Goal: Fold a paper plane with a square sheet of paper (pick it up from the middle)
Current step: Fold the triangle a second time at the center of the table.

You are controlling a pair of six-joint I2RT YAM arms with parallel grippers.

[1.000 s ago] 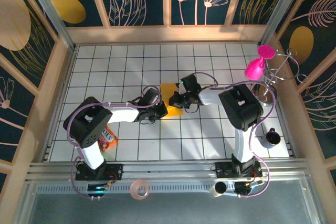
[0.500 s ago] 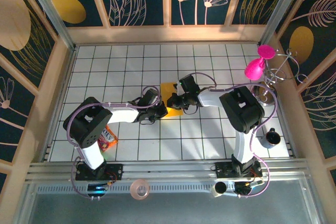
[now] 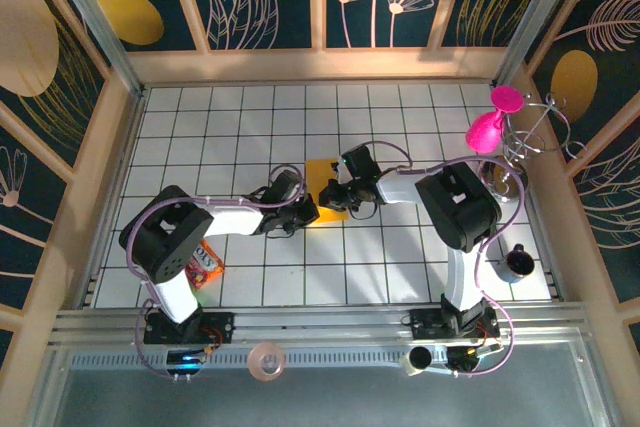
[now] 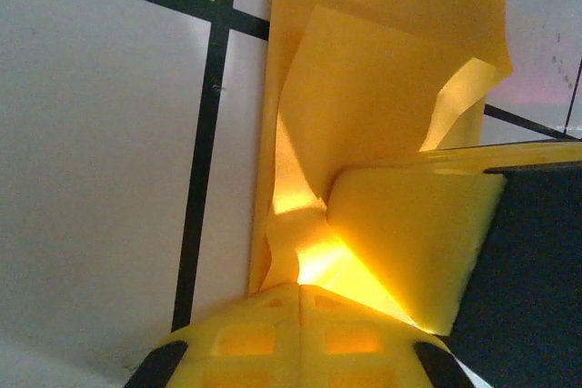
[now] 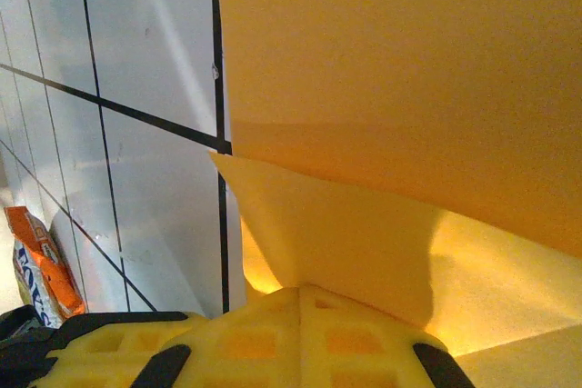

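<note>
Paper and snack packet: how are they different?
The paper is plain orange-yellow; the packet is orange with blue letters. The paper sits in the middle, between the left gripper and the right gripper; the packet lies apart from both, to the near left. Both are orange-ish.

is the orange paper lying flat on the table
No, the left wrist view shows the square sheet of paper buckled, one flap raised.
</note>
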